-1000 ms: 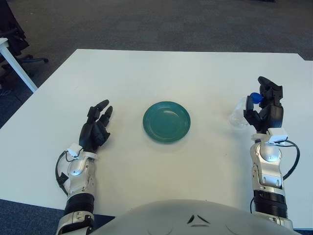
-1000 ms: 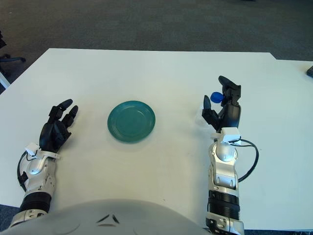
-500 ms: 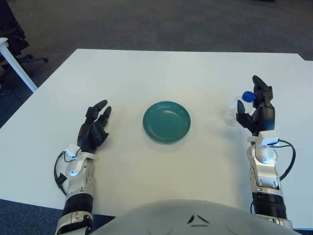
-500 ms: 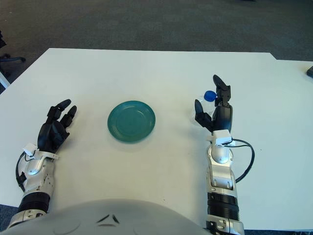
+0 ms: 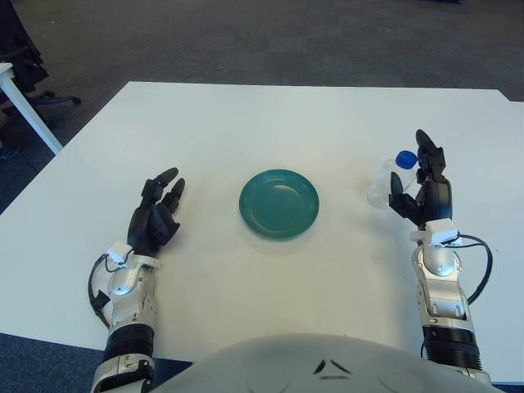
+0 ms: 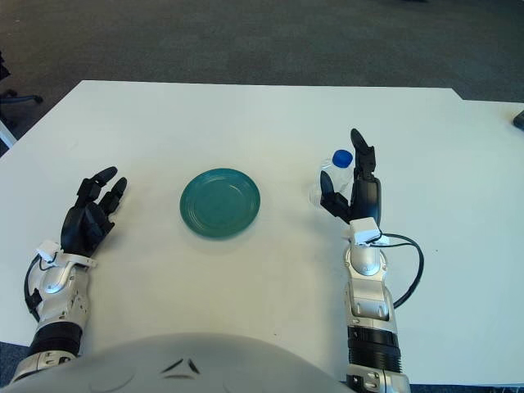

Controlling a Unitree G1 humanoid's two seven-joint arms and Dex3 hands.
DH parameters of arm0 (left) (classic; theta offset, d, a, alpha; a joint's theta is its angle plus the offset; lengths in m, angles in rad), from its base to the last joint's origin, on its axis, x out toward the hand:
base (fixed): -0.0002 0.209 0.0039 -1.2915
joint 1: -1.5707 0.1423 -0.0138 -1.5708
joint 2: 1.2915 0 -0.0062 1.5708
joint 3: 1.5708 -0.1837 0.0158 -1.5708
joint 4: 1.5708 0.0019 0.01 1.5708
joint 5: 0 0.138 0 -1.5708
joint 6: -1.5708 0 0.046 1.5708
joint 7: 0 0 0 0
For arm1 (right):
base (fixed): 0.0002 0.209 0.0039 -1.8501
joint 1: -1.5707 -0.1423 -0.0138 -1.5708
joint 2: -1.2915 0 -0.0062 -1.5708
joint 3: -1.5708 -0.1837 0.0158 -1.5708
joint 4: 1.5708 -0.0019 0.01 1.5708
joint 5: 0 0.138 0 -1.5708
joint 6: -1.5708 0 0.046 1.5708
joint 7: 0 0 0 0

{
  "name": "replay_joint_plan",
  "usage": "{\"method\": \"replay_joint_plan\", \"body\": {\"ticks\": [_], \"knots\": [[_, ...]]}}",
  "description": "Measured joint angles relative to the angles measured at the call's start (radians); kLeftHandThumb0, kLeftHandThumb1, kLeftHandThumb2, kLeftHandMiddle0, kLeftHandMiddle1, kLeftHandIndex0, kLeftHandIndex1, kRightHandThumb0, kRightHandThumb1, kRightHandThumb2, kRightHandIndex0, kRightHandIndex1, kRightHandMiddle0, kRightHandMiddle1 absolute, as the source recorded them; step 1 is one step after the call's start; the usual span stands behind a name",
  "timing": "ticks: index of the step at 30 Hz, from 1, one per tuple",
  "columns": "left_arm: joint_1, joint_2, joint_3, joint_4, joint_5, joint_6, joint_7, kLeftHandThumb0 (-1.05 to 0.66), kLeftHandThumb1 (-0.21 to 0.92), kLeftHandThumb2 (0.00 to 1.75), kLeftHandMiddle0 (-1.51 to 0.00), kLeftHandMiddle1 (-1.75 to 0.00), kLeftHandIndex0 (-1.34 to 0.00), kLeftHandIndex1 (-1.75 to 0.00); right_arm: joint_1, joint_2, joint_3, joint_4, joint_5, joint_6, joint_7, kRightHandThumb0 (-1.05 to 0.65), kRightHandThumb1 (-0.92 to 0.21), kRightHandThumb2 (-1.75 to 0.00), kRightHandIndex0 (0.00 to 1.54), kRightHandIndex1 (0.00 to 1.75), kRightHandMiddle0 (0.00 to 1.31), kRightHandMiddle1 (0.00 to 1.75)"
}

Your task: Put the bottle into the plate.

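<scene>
- Open beside the bottle, your right hand sits at the right side of the white table, well to the right of the plate.
- You can see its fingers spread open beside the clear body of the bottle: one finger points straight up past the blue cap, and a lower one curls in across the bottle's side nearest you.
- Your bottle is tilted, cap end up and to the right, base down and to the left (whether the base touches the tabletop, you cannot tell from these views).
- Between the bottle and the green plate you have a stretch of bare table; the two are clearly apart.
- Your plate lies flat near the middle of the table, with nothing on it.
- Your left hand shows to the left of the plate, well apart from it, fingers loosely spread and pointing away from you, gripping nothing.
- Beyond the far table edge you see dark carpet, and a chair base at the upper left.
</scene>
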Motion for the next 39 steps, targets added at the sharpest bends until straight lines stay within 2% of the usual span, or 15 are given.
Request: {"method": "replay_joint_plan", "body": {"ticks": [18, 29, 39], "knots": [[0.002, 0.005, 0.010, 0.003, -0.012, 0.003, -0.010, -0.90, 0.92, 0.97, -0.29, 0.00, 0.00, -0.74, 0.006, -0.006, 0.012, -0.001, 0.000, -0.001, -0.001, -1.05, -0.92, -0.65, 0.14, 0.00, 0.00, 0.35], [0.003, 0.010, 0.011, 0.004, -0.021, 0.011, -0.014, -0.90, 0.92, 0.97, -0.29, 0.00, 0.00, -0.74, 0.006, 0.013, 0.012, 0.003, 0.009, 0.007, -0.016, -1.04, -0.92, -0.55, 0.18, 0.02, 0.00, 0.32], [0.008, 0.023, 0.018, 0.003, -0.032, 0.017, -0.025, -0.90, 0.92, 0.97, -0.29, 0.00, 0.00, -0.74, 0.005, 0.022, 0.013, 0.019, 0.032, 0.007, -0.015, -1.01, -0.92, -0.54, 0.18, 0.01, 0.00, 0.27]]}}
